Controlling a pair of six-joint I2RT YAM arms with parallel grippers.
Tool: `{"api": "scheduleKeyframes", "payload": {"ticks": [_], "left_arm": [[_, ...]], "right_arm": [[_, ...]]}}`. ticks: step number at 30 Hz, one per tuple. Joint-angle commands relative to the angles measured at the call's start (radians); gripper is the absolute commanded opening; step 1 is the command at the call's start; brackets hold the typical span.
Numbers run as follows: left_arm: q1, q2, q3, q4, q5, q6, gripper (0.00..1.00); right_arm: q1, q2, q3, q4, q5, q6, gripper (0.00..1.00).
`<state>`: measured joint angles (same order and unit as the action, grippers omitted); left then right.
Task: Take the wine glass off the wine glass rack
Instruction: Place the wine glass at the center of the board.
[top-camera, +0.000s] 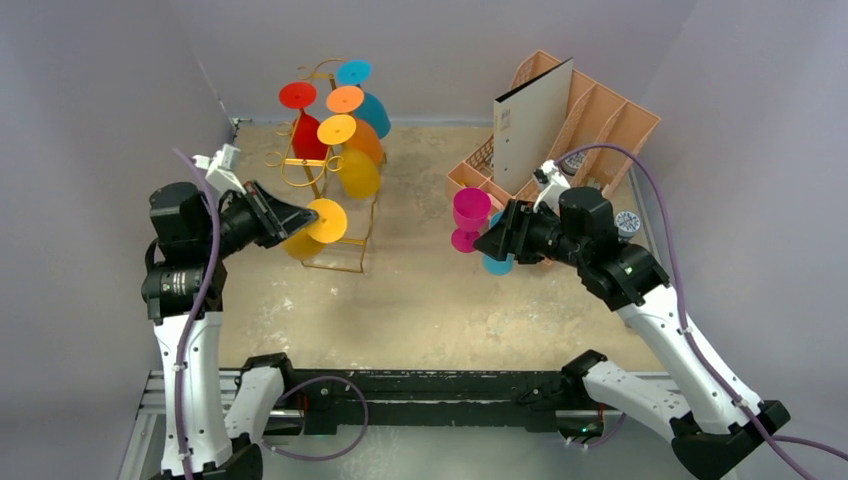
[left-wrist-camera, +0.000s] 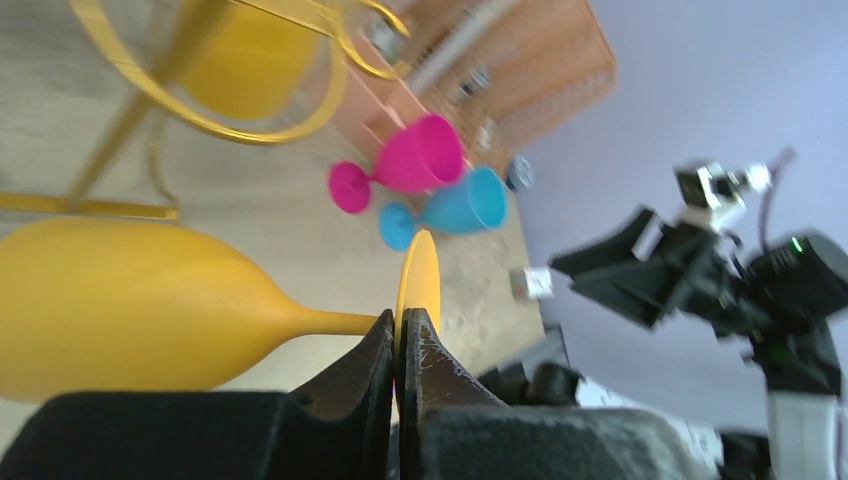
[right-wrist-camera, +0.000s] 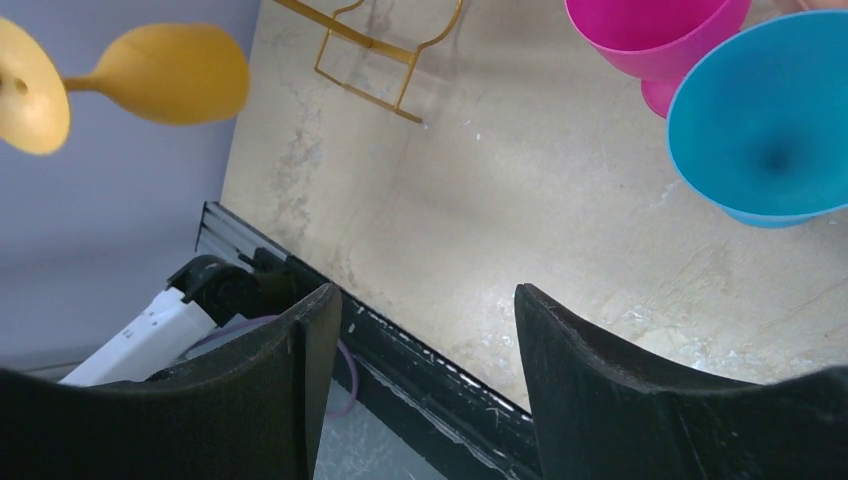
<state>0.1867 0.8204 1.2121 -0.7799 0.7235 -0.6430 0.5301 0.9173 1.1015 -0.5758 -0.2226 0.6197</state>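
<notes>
My left gripper (left-wrist-camera: 398, 325) has its jaws clamped on the foot of the yellow wine glass (left-wrist-camera: 130, 310). I hold the glass upside down in the air, just beside the gold rack (top-camera: 315, 175). My right gripper (right-wrist-camera: 425, 295) has its jaws apart and empty, near the blue glass (right-wrist-camera: 765, 130) and the pink glass (right-wrist-camera: 650, 30) beyond.

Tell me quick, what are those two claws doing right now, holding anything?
Left gripper: closed on the foot of the yellow wine glass.
Right gripper: open, holding nothing.
</notes>
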Motion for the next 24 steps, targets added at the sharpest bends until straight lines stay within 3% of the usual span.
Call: {"api": "scheduleKeyframes", "payload": {"ticks": [1,4,8,13,19,24], "left_arm": [[-0.064,-0.002,-0.101,0.261,0.336,-0.045,0.00],[-0.136,0.032,-0.190,0.399,0.453,-0.074,0.00],[-0.310,0.072,-0.178,0.242,0.284,0.096,0.00],[-0.489,0.116,-0.239,0.394,0.166,0.042,0.00],[-0.579,0.173,-0.257,0.494,0.110,0.012,0.00],[-0.590,0.157,-0.326,0.641,0.111,-0.078,0.00]], "right_arm": [[0.001,0.011,-0.023,0.090,-0.028,0.054,0.67],[0.001,0.038,-0.033,0.153,-0.096,0.088,0.67],[0.002,0.104,-0.005,0.170,-0.191,0.126,0.67],[0.004,0.127,-0.042,0.323,-0.329,0.205,0.66],[0.014,0.138,-0.061,0.431,-0.413,0.248,0.64],[0.028,0.190,-0.050,0.495,-0.485,0.260,0.56]]}}
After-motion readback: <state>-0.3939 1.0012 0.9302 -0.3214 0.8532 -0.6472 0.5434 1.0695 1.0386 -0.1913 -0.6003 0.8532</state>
